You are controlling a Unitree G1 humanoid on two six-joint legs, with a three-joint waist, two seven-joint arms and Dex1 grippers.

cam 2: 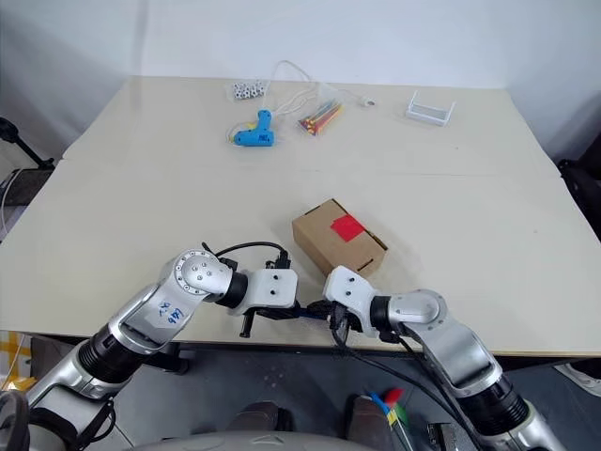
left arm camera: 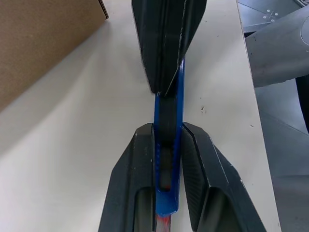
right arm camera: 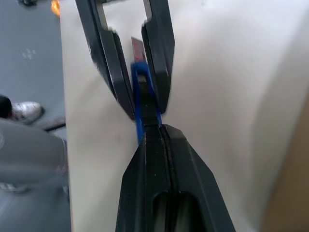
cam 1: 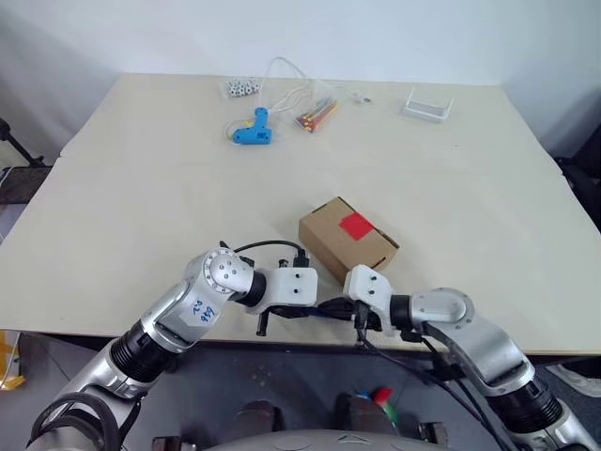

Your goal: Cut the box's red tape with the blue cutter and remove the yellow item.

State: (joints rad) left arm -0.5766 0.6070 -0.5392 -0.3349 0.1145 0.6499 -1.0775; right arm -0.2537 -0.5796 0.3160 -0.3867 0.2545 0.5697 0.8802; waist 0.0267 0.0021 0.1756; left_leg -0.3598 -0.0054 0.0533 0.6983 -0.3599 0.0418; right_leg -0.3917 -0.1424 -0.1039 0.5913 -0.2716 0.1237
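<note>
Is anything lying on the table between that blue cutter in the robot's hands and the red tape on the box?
Nothing visible. Both hands grip the blue cutter at the table's near edge, and only bare table separates it from the box, whose red tape faces up, uncovered.

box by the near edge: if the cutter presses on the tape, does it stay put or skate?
The box looks small, plain cardboard on a smooth table, so it probably slides under a sideways push. Nothing braces it: both grippers are on the blue cutter. The red tape sits on top, so downward pressure should pin it.

Head stereo pair looks down over table point(cam 1: 113, 188); wrist cams close-up, share blue cutter point(left arm camera: 168, 145).
</note>
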